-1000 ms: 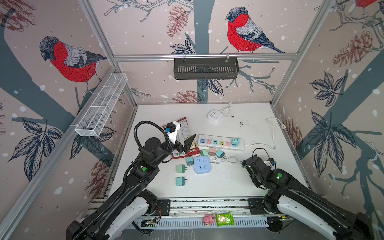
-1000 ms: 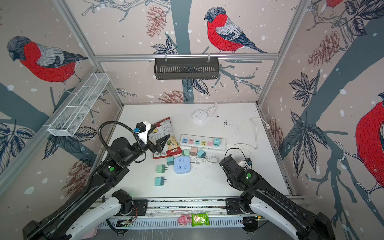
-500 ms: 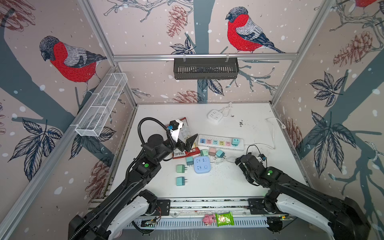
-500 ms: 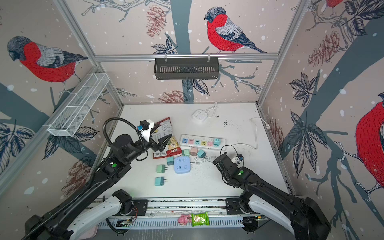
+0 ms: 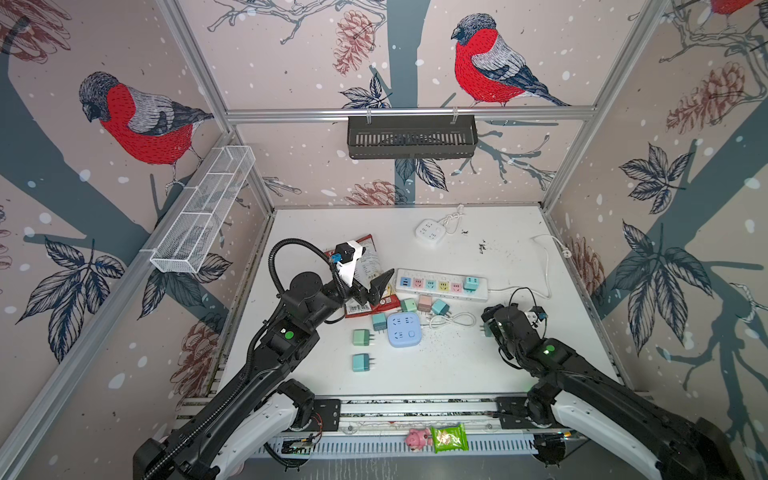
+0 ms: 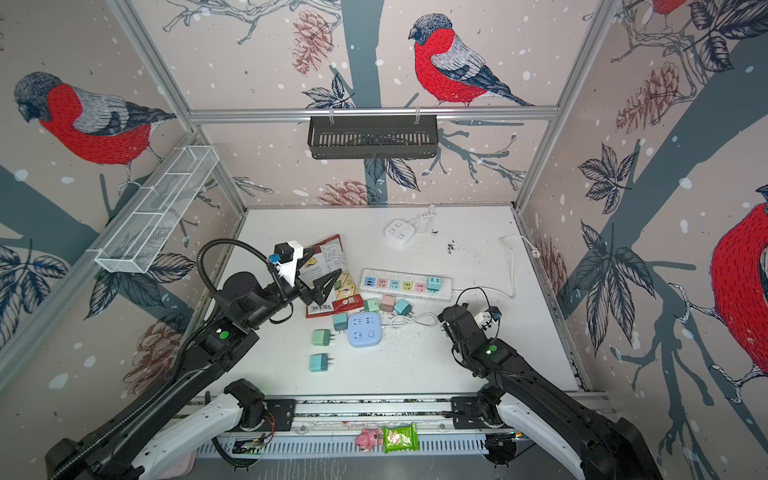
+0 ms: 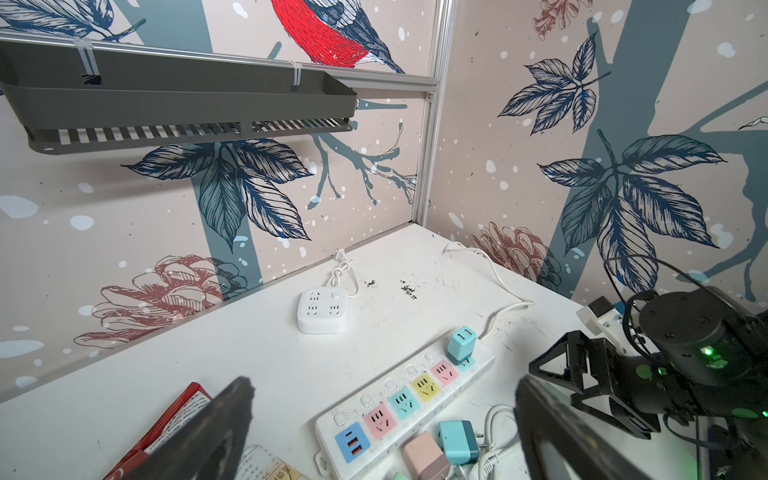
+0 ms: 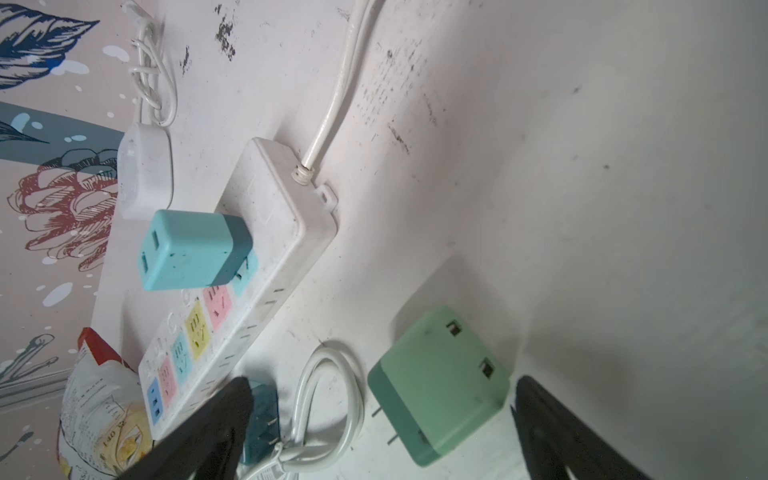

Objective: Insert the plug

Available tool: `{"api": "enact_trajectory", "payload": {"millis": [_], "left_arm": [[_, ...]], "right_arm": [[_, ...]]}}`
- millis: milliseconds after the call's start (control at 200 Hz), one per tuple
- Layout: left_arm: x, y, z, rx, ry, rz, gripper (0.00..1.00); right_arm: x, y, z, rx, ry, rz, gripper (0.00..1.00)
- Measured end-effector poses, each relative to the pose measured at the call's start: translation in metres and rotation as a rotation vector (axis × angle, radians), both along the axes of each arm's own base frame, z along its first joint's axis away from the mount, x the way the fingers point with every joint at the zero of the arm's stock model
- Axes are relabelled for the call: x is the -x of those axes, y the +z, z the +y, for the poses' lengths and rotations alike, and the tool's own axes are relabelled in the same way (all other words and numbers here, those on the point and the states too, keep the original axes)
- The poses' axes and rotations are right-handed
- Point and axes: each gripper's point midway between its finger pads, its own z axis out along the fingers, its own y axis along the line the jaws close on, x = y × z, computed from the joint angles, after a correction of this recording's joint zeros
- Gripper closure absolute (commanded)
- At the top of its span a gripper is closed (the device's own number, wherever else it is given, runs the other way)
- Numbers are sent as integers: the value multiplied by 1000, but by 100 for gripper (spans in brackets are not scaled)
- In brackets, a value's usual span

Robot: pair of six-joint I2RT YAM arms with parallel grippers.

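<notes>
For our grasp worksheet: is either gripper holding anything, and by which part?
Nothing held: left gripper and right gripper stand open; the green plug lies loose by the right one.

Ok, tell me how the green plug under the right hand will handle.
The green plug looks like a rigid box, so probably firm to grip. It lies flat, so unlikely to roll. Its smooth plastic might slip.

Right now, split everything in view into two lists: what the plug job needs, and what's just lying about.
Job: power strip; teal plug already seated in it; green plug; other loose plugs.
Lying about, seemingly: snack bag; white square socket; blue square socket; coiled white cable; green sweet packet; pink toy.
</notes>
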Motion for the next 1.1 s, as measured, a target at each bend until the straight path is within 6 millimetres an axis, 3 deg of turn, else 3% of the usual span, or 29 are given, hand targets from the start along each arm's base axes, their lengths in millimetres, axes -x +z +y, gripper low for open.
{"api": "enact_trajectory", "payload": {"millis": [205,455,705,841,951,1101], "left_arm": [[-2,-4,-2,-6,-5,10,3],[-6,0,1,-27,23,-4,3],[3,17,16,-2,75,-45,3],[10,24,25,43,96,-52,3],[12,18,33,87,127,-24,3],[9,6,41,140,175,35,3]], "right_arm": [[-8,6,-3,50,28,3,1],[-8,32,-3,97,69,6,1],[21,13,10,106,202,55,1],[36,-10,22,88,284,100,1],[43,-22,30,63,326,116,1],[41,-21,33,51,329,94,1]]}}
